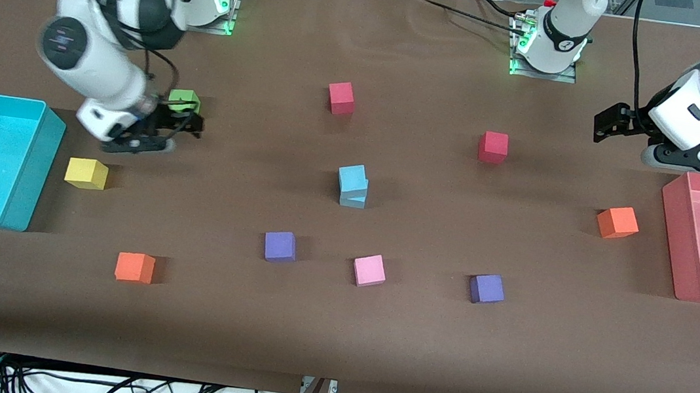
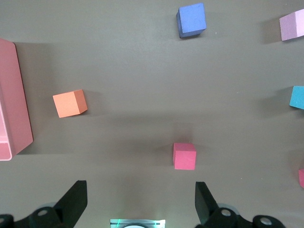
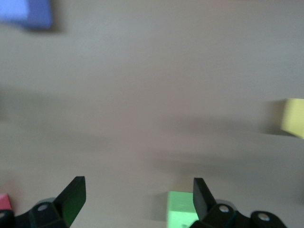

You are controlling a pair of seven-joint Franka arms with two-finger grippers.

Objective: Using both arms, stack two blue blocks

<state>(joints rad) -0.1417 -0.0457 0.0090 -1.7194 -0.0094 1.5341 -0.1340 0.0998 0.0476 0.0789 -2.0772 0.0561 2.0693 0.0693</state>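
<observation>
Mid-table — stacked blue blocks (image 1: 352, 185), room all round

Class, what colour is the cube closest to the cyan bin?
Yellow: the cube beside the cyan bin, clearest in the front view.

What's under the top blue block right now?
The top blue block sits on the second blue block, slightly offset. Only the lower one's front and a strip of its top show; the rest is covered.
</observation>
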